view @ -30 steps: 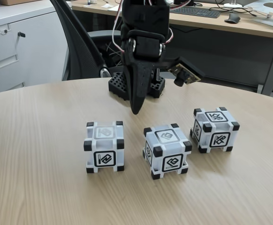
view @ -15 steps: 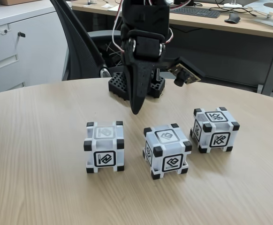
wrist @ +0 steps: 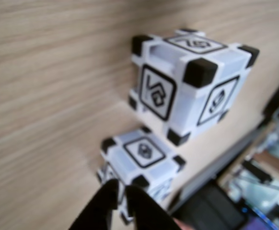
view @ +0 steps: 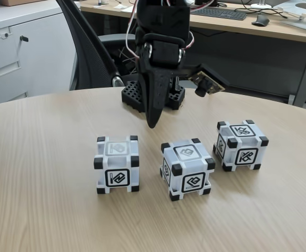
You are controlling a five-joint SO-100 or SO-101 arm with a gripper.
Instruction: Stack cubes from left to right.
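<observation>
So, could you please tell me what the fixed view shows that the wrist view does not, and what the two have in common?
Fixed view alone: three cubes in a row, the left cube, the middle cube and the right cube, none stacked, plus the gripper hanging above the table behind them, and an office chair.

Wrist view alone: two cubes seen close, a near cube just past the fingertips and a farther cube; which of the three they are I cannot tell.

Both share the wooden tabletop, patterned cubes, and nearly closed dark fingers holding nothing.
</observation>
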